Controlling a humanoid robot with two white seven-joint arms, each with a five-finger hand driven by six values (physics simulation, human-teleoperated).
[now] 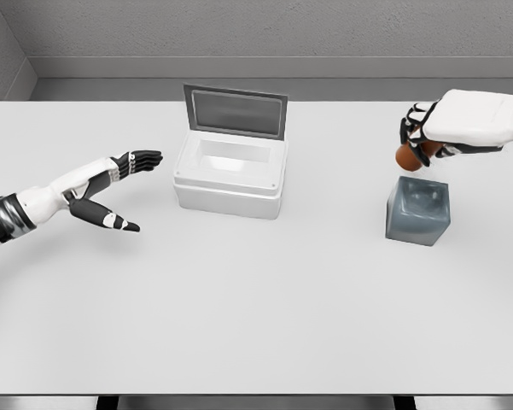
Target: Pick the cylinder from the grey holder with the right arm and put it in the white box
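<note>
We hold the cylinder (408, 157) clamped in our right hand (428, 132), just above the grey holder (418, 211) below it. The white box (230, 175), lid up, waits well off toward our idle, open-fingered left hand (124, 179).

Glossy translucent grey holder (417, 211), matt table (256, 325)

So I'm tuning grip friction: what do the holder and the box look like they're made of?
The holder looks like glossy grey plastic or rubber, with soft highlights on its faces. The box looks like matte white hard plastic, evenly shaded with crisp molded edges. Both are simulator renders, so uncertain.
</note>
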